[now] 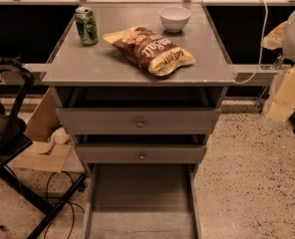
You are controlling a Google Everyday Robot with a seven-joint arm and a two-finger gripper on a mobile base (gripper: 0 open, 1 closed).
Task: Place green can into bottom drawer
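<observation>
The green can (86, 26) stands upright at the back left corner of the grey cabinet top (87, 66). The bottom drawer (140, 193) is pulled out towards the camera and its flat grey floor is bare. My arm shows as pale shapes at the right edge, and my gripper (273, 38) is its tan end at upper right. It is well to the right of the cabinet top, far from the can, and holds nothing that I can see.
A brown and yellow chip bag (150, 50) lies in the middle of the top. A white bowl (175, 18) stands at the back. Two upper drawers (139, 121) with round knobs stand slightly open. A black stand (8, 133) and cables are on the left.
</observation>
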